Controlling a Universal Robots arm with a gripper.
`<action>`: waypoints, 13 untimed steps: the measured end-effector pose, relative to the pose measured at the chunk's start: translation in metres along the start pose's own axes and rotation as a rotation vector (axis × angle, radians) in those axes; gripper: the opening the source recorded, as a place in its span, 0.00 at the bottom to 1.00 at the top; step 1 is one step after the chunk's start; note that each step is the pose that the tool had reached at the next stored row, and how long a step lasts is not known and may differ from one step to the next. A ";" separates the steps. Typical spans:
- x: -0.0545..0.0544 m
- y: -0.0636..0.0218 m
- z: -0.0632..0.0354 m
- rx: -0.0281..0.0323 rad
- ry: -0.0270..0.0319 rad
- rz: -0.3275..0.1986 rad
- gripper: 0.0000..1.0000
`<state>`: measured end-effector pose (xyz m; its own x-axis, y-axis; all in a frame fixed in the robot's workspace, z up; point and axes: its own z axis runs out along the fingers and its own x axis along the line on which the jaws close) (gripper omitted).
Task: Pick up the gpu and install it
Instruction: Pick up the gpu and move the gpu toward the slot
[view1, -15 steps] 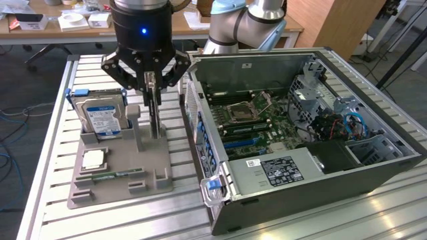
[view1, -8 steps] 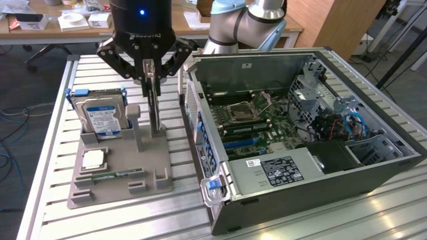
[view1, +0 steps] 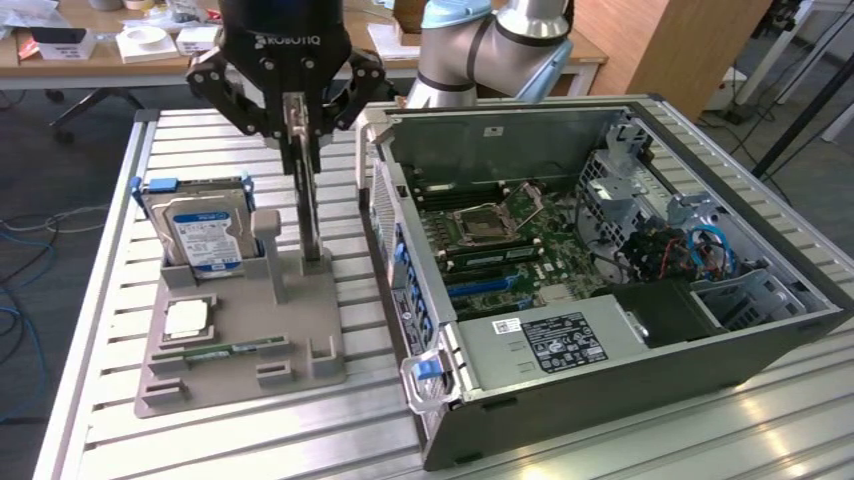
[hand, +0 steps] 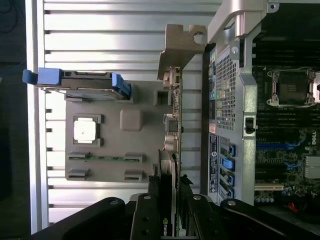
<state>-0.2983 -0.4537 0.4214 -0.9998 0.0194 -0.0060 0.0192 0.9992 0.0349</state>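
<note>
**GPU GRIPPED UPRIGHT AT TRAY, NOT YET IN CASE**

Nearest: open computer case (view1: 641, 400) laid on its side on the counter (view1: 267, 440), board facing up, presumably so a card can go in from above. Beside it: grey tray (view1: 307, 330), slotted to keep parts apart, with memory stick (view1: 234, 350) and hard drive (view1: 200, 235) on edge. Farther back: hand (view1: 304, 130) narrowed onto the gpu (view1: 310, 205), clamped at the upper edge and hanging vertical, likely to keep it square for a straight drop. Lower edge level with the tray's slot; seated or lifted, cannot tell.
</note>
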 end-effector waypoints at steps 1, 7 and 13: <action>0.000 0.0001 -0.0024 0.0000 -0.0004 -0.001 0.26; 0.000 0.0005 -0.0134 -0.0001 -0.0025 -0.005 0.26; 0.000 0.0006 -0.0150 -0.0002 -0.0031 -0.006 0.26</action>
<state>-0.2983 -0.4537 0.4364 -0.9999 0.0137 -0.0093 0.0134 0.9993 0.0350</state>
